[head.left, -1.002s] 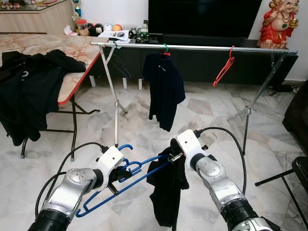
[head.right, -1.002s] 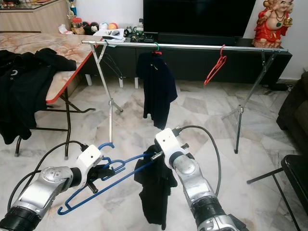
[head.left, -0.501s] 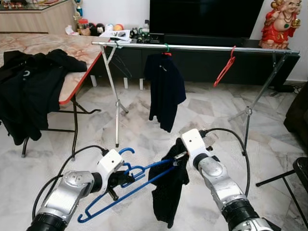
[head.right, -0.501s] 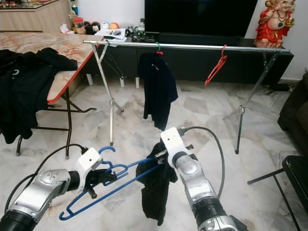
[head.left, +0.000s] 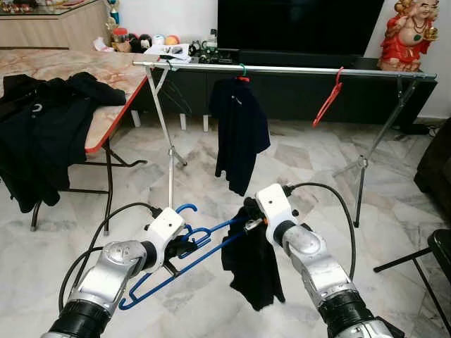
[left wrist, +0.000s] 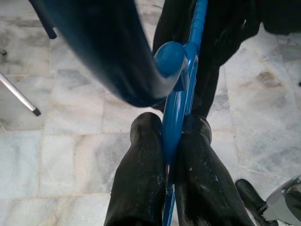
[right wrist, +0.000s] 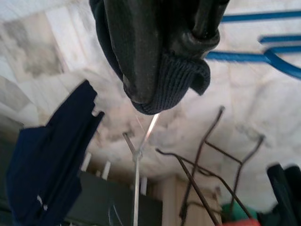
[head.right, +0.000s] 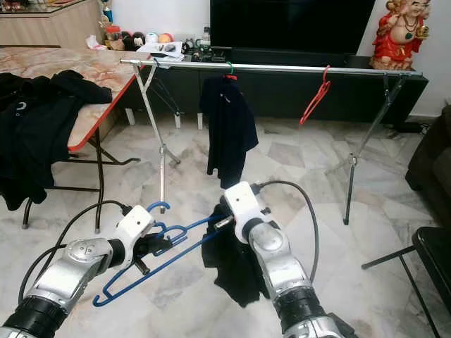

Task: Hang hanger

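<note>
One long metal clothes rail [head.left: 282, 69] on splayed legs runs across the room, and I place everything by it. Behind it sits one dark television [head.left: 303, 24] on a low black cabinet [head.left: 296, 95]. Off the rail's left end stands one folding table [head.left: 106, 74] with a marbled top and red edge, with one heap of black clothing [head.left: 39, 134] draped over its near corner; a small white mark shows on the cloth, too small to read. Behind the rail's right end stands one red and gold figurine [head.left: 411, 34].

On the rail I count three hangers: one dark bare one [head.left: 171, 91] near the left end, one green-hooked one carrying a navy shirt [head.left: 241, 134] near the middle, and one empty red hanger [head.left: 328, 98] towards the right.

Well in front of the rail, low over the marble floor [head.left: 296, 169], the robot's two arms hold one blue hanger [head.left: 184, 255] between them. The left gripper [left wrist: 170, 141] has its two black fingers pinched tight on the hanger's blue bar just below the hook. The right gripper [right wrist: 167, 42] is clamped on the collar of one dark garment [head.left: 252, 264], which hangs from the hanger's far end, below the navy shirt on the rail.
</note>
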Robot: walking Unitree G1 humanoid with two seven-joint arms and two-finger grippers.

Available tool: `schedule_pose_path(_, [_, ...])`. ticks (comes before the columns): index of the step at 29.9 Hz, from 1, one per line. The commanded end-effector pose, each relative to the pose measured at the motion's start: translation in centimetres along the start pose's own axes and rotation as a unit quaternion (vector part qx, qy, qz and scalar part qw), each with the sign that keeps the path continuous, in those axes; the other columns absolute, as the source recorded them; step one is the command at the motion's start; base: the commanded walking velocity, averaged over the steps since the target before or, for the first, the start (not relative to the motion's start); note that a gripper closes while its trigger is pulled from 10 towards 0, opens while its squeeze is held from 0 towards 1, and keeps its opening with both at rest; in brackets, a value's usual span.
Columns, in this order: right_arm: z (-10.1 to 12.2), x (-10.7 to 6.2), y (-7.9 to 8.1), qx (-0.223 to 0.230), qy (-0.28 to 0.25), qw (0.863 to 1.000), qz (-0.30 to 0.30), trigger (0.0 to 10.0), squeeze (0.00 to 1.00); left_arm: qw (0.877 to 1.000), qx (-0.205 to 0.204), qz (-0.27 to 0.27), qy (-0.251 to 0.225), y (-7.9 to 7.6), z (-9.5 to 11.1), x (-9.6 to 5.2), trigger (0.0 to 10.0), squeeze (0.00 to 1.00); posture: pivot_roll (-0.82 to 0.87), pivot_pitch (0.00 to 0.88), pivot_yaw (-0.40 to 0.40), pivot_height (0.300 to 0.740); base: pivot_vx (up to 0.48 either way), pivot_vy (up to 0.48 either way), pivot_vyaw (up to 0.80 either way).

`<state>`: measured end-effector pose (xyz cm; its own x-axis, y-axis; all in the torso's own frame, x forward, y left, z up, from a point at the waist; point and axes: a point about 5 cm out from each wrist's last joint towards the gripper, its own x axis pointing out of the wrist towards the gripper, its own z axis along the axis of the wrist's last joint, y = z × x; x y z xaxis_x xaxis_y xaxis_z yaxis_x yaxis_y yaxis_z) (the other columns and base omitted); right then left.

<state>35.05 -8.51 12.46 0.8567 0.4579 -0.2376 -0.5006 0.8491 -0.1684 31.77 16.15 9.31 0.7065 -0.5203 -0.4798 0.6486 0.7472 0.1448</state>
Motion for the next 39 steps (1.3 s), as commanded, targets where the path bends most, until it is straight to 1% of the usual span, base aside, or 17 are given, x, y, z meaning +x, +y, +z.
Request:
schedule_pose_path(1, [1.4,-0.1,0.3,0.002,-0.03,1.0,0.002,10.0,0.0,1.0,-0.002,0.014,-0.002,0.5,0.0,-0.2,10.0,0.0,0.1,0.032,-0.018,0.74,0.0,0.0,0.0])
schedule_pose_path(6, [1.7,-0.1,0.3,0.05,-0.025,0.998,-0.022,10.0,0.0,1.0,-0.001,0.015,0.001,0.5,-0.1,-0.2,10.0,0.0,0.1,0.033,-0.02,0.74,0.0,0.0,0.0])
schedule_pose_path(7, [1.8,-0.2,0.8,0.064,-0.025,0.998,-0.007,10.0,0.0,1.0,-0.001,0.015,0.0,0.5,-0.1,-0.1,10.0,0.0,0.1,0.032,-0.021,0.74,0.0,0.0,0.0])
schedule_pose_path(10, [2.2,-0.4,1.5,0.071,-0.032,0.997,0.017,10.0,0.0,1.0,-0.002,0.015,0.0,0.5,-0.1,-0.1,10.0,0.0,0.1,0.032,-0.021,0.74,0.0,0.0,0.0])
schedule_pose_path(13, [1.0,-0.3,0.4,0.062,-0.008,0.997,-0.039,10.0,0.0,1.0,0.001,0.011,0.006,0.4,-0.3,0.0,10.0,0.0,0.09,0.029,-0.02,0.74,0.0,0.0,0.0])
schedule_pose_path(15, [-0.9,-0.4,-1.3,0.069,0.031,0.992,-0.098,10.0,0.0,1.0,0.006,0.02,0.013,0.5,-0.4,-0.1,10.0,0.0,0.1,0.025,-0.02,0.74,0.0,0.0,0.0])
schedule_pose_path(19, [-2.5,-0.6,-2.0,0.059,0.063,0.989,-0.122,10.0,0.0,1.0,0.006,0.026,0.012,0.6,-0.4,-0.1,10.0,0.0,0.1,0.021,-0.02,0.74,0.0,0.0,0.0])
schedule_pose_path(20, [-3.1,-0.7,-1.8,0.058,0.075,0.989,-0.114,10.0,0.0,0.999,0.007,0.036,0.01,0.8,-0.4,-0.1,10.0,0.0,0.1,0.019,-0.019,0.74,0.0,0.0,0.0])
schedule_pose_path(23, [-3.4,-0.8,-1.6,0.047,0.079,0.989,-0.116,10.0,0.0,0.999,0.004,0.049,0.002,1.1,-0.2,-0.1,10.0,0.0,0.1,0.019,-0.019,0.74,0.0,0.0,0.0])
schedule_pose_path(25, [-3.3,-0.9,-1.2,0.059,0.076,0.99,-0.107,10.0,0.0,0.999,0.002,0.043,-0.002,1.1,-0.1,-0.1,10.0,0.0,0.1,0.016,-0.016,0.74,0.0,0.0,0.0])
schedule_pose_path(27, [-2.6,-0.5,-0.1,0.084,0.061,0.993,-0.064,10.0,0.0,1.0,0.001,0.017,-0.006,0.6,0.0,-0.1,10.0,0.0,0.1,0.016,-0.014,0.74,0.0,0.0,0.0])
schedule_pose_path(28, [-2.6,-0.5,-0.1,0.084,0.061,0.993,-0.064,10.0,0.0,1.0,0.001,0.017,-0.006,0.6,0.0,-0.1,10.0,0.0,0.1,0.016,-0.014,0.74,0.0,0.0,0.0])
schedule_pose_path(29, [-2.2,-0.4,0.7,0.093,0.053,0.994,-0.03,10.0,0.0,1.0,0.0,0.003,-0.008,0.3,0.1,-0.1,10.0,0.0,0.1,0.016,-0.014,0.74,0.0,0.0,0.0])
schedule_pose_path(33, [-0.2,-0.5,2.1,0.123,0.017,0.992,0.035,10.0,0.0,0.999,-0.007,-0.035,-0.016,-0.4,0.2,-0.2,10.0,0.0,0.09,0.021,-0.015,0.74,0.0,0.0,0.0])
schedule_pose_path(35, [0.3,-0.6,2.3,0.113,0.004,0.992,0.051,10.0,0.0,0.999,-0.009,-0.047,-0.018,-0.7,0.2,-0.3,10.0,0.0,0.09,0.024,-0.016,0.74,0.0,0.0,0.0])
schedule_pose_path(37, [0.6,-0.8,2.6,0.072,-0.01,0.995,0.067,10.0,0.0,0.998,-0.013,-0.058,-0.019,-0.9,0.2,-0.3,10.0,0.0,0.09,0.026,-0.016,0.74,0.0,0.0,0.0])
schedule_pose_path(39, [0.7,-0.8,1.9,0.045,-0.02,0.998,0.041,10.0,0.0,0.997,-0.011,-0.069,-0.015,-1.1,0.0,-0.5,10.0,0.0,0.09,0.026,-0.016,0.74,0.0,0.0,0.0])
